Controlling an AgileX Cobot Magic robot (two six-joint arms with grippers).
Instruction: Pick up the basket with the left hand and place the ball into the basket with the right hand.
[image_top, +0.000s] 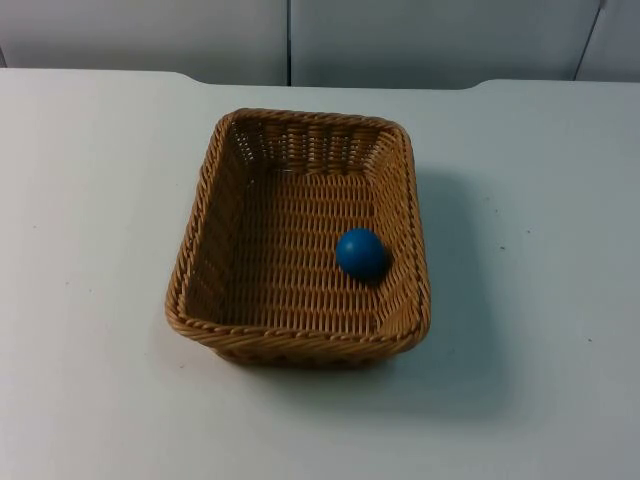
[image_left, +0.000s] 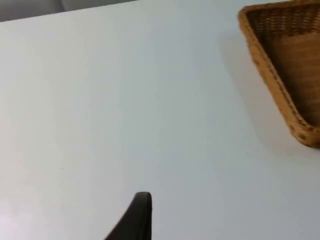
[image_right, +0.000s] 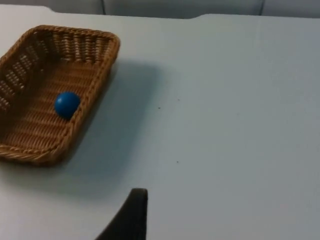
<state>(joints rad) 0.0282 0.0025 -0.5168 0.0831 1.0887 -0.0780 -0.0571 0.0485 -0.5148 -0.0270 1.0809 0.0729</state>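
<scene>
Woven brown basket (image_top: 300, 240) sits flat on the white surface (image_top: 90, 250), roughly mid-surface in the top view, long side running away from the camera. Blue ball (image_top: 361, 253) lies inside the basket on its woven floor, against the right-hand side wall, nearer the front rim than the back. The right wrist view agrees: ball (image_right: 67, 104) rests on the basket (image_right: 30, 135) floor beside the wall nearest that arm.

Left claw: one black fingertip (image_left: 136, 220) seen in the left wrist view, over bare surface, well apart from the basket (image_left: 280, 75) corner. Spread or pressed together, cannot tell.

Right claw: one black fingertip (image_right: 131, 217) in the right wrist view, over bare surface, apart from the basket. State cannot tell either.

Grey partition wall (image_top: 400, 40) behind the surface.
</scene>
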